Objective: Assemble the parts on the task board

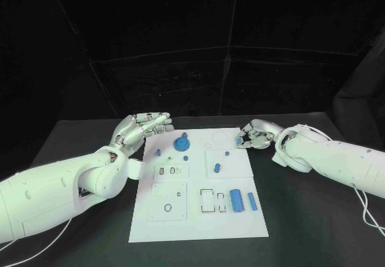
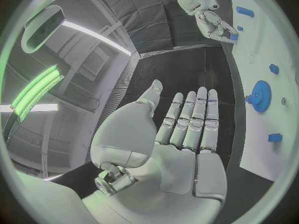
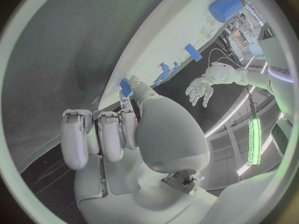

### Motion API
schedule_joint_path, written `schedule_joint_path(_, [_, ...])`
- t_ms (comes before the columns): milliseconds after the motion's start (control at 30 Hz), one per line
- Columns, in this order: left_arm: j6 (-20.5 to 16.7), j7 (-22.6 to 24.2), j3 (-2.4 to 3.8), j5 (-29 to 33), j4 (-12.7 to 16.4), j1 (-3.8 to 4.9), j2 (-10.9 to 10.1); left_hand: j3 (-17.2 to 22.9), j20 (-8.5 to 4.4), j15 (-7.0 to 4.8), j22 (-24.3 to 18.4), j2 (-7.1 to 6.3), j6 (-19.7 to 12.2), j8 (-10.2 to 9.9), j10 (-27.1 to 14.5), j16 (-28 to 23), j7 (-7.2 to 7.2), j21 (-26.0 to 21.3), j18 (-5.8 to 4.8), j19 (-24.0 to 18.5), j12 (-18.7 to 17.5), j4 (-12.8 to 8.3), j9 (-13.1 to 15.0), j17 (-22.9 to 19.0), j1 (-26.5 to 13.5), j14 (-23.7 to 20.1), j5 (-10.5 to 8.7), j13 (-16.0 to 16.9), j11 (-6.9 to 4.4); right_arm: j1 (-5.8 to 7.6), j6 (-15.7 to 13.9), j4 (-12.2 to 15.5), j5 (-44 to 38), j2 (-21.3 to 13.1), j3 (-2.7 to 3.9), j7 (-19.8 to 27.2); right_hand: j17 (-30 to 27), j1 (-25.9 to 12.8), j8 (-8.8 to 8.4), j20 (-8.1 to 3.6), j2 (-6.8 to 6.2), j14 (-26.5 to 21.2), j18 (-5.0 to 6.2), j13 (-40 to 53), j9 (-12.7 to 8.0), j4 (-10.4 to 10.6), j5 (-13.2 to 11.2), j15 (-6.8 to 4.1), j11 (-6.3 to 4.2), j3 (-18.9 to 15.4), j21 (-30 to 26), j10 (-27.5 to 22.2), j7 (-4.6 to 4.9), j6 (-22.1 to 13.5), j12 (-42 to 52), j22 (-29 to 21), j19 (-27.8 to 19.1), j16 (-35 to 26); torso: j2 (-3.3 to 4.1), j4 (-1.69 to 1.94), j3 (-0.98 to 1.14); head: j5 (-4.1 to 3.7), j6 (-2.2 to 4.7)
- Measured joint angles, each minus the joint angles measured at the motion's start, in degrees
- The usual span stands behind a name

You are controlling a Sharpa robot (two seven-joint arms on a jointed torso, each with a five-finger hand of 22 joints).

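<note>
The white task board (image 1: 201, 225) lies in the middle of the black table. On it are a blue gear (image 1: 182, 144), a thick blue cylinder (image 1: 237, 200), a thin blue peg (image 1: 252, 201) and several small blue pieces. My left hand (image 1: 144, 129) hovers by the board's far left corner, fingers stretched out and holding nothing; the gear (image 2: 260, 95) lies just beyond its fingers (image 2: 198, 119). My right hand (image 1: 255, 135) is at the board's far right edge. It pinches a small blue part (image 3: 126, 87) between thumb and a finger, low over the board (image 3: 174, 30).
Black table surface surrounds the board on all sides, and a black curtain closes off the back. White insert plates with cut-out slots (image 1: 210, 201) sit in the board's near half. A white cable (image 1: 370, 214) trails from my right arm.
</note>
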Motion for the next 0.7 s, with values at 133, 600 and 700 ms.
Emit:
schedule_joint_path(133, [0.0,0.0,0.0,0.0,0.0,0.0,0.0,0.0,0.0,0.0,0.0,0.0,0.0,0.0,0.0,0.0,0.0,0.0,0.0,0.0,0.0,0.0,0.0,0.0,0.0,0.0,0.0,0.0,0.0,-0.03,-1.3,0.5,0.0,0.0,0.0,-0.1,0.0,0.2,0.14,-0.11,0.73,0.0,0.0,0.0,0.0,-0.2,-0.2,-0.04,-0.31,1.1,0.0,0.1,0.1,0.1,0.0,0.0,0.1,0.0,0.0,-0.01,0.01,0.01,-0.06])
schedule_joint_path(600, [0.0,0.0,0.0,0.0,-0.1,0.0,-0.3,-0.2,0.0,0.0,-0.1,0.19,0.0,-0.3,0.0,0.0,0.0,0.0,0.0,0.0,0.0,-0.2,0.0,-0.1,0.2,0.0,0.0,0.0,0.0,0.64,-8.1,12.0,0.1,-2.8,0.06,-5.1,0.0,-0.2,0.13,-0.48,1.34,0.0,0.0,0.1,0.0,-1.1,0.5,-0.41,-0.4,3.0,0.0,0.0,0.12,0.1,-0.8,0.0,0.1,0.0,-0.31,-0.09,-0.27,0.3,-0.07])
schedule_joint_path(700, [0.0,0.0,0.0,0.0,-0.4,0.01,-0.3,-0.2,0.0,0.0,-0.1,0.19,0.0,-0.3,0.0,0.0,0.0,0.0,0.0,0.0,0.0,-0.2,0.0,-0.1,0.2,0.0,0.0,0.0,0.0,1.12,-8.8,14.8,-0.4,-1.9,0.12,-7.8,0.0,-0.2,0.09,-0.48,1.4,0.0,0.0,0.1,-0.2,-1.3,0.5,-0.41,-0.4,3.3,0.0,0.0,0.12,0.1,-1.0,0.0,0.1,0.0,-0.45,-0.09,-0.36,0.52,-0.22])
